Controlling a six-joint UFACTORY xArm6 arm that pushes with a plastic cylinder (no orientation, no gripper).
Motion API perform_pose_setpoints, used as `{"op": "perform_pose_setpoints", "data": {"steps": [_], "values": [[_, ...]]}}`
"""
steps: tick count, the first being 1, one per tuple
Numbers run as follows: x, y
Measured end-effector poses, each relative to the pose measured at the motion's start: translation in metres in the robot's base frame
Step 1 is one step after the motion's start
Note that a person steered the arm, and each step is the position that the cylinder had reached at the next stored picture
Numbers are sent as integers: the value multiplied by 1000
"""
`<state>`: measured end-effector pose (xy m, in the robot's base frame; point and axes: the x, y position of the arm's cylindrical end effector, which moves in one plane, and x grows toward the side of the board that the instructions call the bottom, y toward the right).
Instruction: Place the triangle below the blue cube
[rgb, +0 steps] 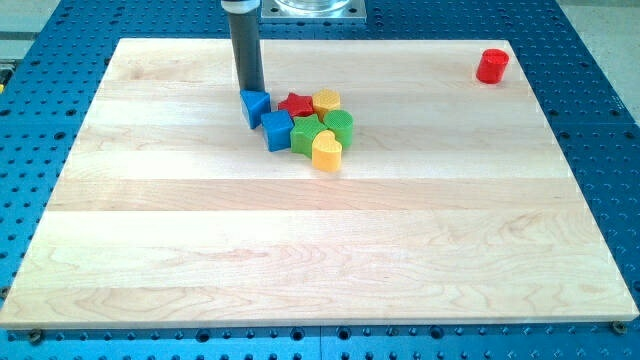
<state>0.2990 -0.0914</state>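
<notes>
A blue triangle block (256, 106) lies on the wooden board (320, 240), at the left end of a tight cluster. The blue cube (277, 130) sits just down and to the right of it, touching it. My tip (251, 90) stands at the triangle's top edge, touching or nearly touching it, above and left of the cube.
The cluster also holds a red star (296, 103), a yellow block (326, 100), a green round block (338, 124), a green block (305, 136) and a yellow heart (327, 150). A red cylinder (492, 65) stands alone at the top right.
</notes>
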Motion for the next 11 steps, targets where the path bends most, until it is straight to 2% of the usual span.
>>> {"op": "perform_pose_setpoints", "data": {"steps": [1, 2, 3, 4, 5, 6, 7, 9, 10, 11], "values": [[-27, -5], [-25, -8], [4, -23], [2, 12], [25, 24], [80, -52], [82, -68], [119, -23], [141, -62], [151, -34]]}}
